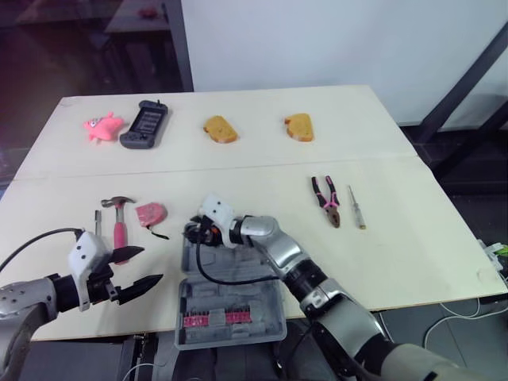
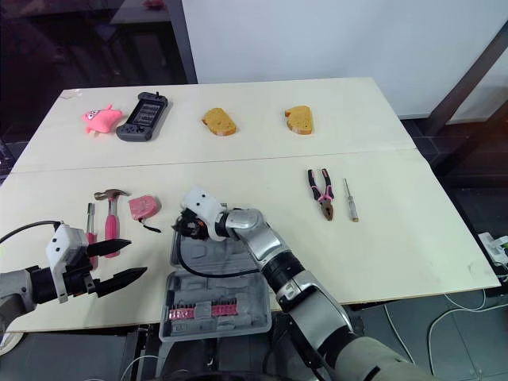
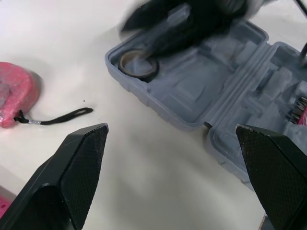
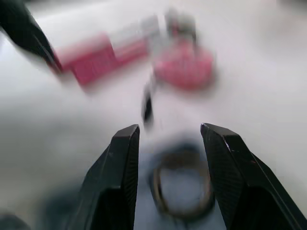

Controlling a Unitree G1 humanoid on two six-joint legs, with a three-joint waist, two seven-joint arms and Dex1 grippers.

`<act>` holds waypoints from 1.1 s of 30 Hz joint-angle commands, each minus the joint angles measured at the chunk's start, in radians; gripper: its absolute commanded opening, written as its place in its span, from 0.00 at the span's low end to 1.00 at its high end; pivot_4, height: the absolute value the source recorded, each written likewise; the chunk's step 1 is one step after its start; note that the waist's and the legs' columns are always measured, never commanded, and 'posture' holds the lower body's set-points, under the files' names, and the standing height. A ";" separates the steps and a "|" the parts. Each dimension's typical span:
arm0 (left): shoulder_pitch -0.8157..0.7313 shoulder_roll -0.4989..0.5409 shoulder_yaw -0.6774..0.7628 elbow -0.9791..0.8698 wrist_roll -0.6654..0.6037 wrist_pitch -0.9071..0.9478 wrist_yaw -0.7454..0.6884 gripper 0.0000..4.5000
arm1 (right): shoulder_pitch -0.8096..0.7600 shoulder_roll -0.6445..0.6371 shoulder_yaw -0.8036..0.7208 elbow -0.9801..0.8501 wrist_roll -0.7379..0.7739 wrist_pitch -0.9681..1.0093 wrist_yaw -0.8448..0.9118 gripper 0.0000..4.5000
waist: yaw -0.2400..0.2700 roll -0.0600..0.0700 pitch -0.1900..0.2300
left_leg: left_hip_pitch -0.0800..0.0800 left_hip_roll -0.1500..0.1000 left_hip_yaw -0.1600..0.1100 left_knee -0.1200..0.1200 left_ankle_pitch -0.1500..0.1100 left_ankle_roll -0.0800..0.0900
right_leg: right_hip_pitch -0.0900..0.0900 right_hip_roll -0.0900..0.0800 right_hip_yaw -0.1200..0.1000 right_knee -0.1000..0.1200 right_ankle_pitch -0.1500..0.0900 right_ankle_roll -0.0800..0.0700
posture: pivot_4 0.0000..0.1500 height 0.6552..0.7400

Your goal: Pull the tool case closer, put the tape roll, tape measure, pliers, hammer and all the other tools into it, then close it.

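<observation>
Head view: The tool case (image 1: 238, 313) lies open at the near edge of the surface (image 1: 397, 238), with both halves flat. The right fingers (image 1: 194, 232) hang over the far left corner of the case. The left fingers (image 1: 143, 283) are spread wide and hold nothing, low over the surface to the left of the case. Not yet in the case are the hammer (image 1: 119, 222), a small screwdriver (image 1: 98, 222) beside it and the pink tape measure (image 1: 149, 213), all left of the case. The pliers (image 1: 325, 198) and a second screwdriver (image 1: 356, 208) lie well apart to the right.

Left wrist view: The tape roll (image 3: 138, 64) lies flat in the corner pocket of the case. A dark, blurred shape, judged to be the right fingers, sits close above it. The tape measure's black strap trails towards the case wall.

Right wrist view: The right fingers stand apart with the roll low between them. It cannot be told whether they touch it.

Assessment: The step in hand appears to be setting the tape roll down. To do it well, the right fingers should stay apart and rise straight up. A sideways exit risks a fingertip hooking the ring and dragging it out of its pocket. The roll should be confirmed flat before moving on. The tape measure, just beside that corner, is the likely next pick, and its strap should go inside the case, clear of the rim.
</observation>
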 commanded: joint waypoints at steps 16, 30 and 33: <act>0.055 0.082 0.283 0.353 0.038 -0.162 -0.079 1.00 | 0.577 -0.745 -0.596 -0.835 0.361 0.382 0.193 0.87 | 0.025 -0.001 0.001 | 0.001 -0.001 0.001 0.000 0.000 0.000 | 0.001 0.000 0.001 -0.004 -0.003 -0.004 | 1.00 1.00; 0.029 0.170 0.301 0.773 0.112 -0.349 -0.154 1.00 | 1.007 -0.815 -0.874 -0.712 0.400 0.110 0.302 0.99 | 0.027 -0.006 0.001 | 0.002 -0.001 0.003 0.001 0.000 0.000 | 0.003 -0.001 0.002 -0.004 -0.004 -0.006 | 1.00 1.00; 0.006 0.168 0.286 0.776 0.112 -0.348 -0.155 1.00 | 1.011 -0.810 -0.857 -0.708 0.400 0.093 0.292 0.99 | 0.028 -0.006 0.001 | 0.002 -0.001 0.003 0.001 0.000 0.000 | 0.003 -0.001 0.002 -0.004 -0.004 -0.006 | 1.00 1.00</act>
